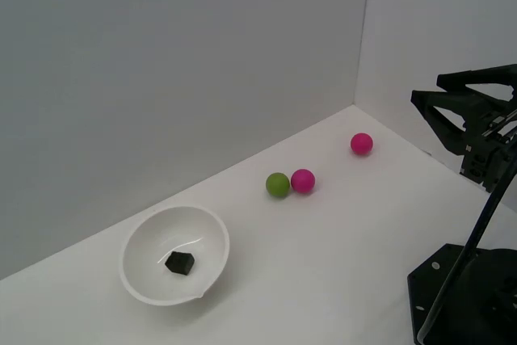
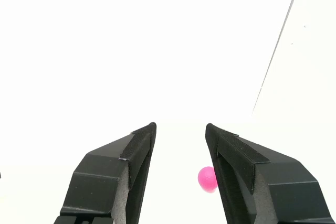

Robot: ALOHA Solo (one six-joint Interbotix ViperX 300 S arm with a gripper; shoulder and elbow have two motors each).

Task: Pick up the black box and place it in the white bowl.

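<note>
Black box resting inside the white bowl; arm drawn back with its fingers spread and empty.

Nearest, at 7 o'clock in the exterior view, the white bowl [image 1: 174,254] holds the black box [image 1: 179,262] on its floor. Just below the centre, a green ball [image 1: 277,185] touches a pink ball [image 1: 303,180]; a second pink ball [image 1: 361,144] lies farther on. The gripper [image 2: 180,128] hangs at 3 o'clock, jaws parted.
</note>
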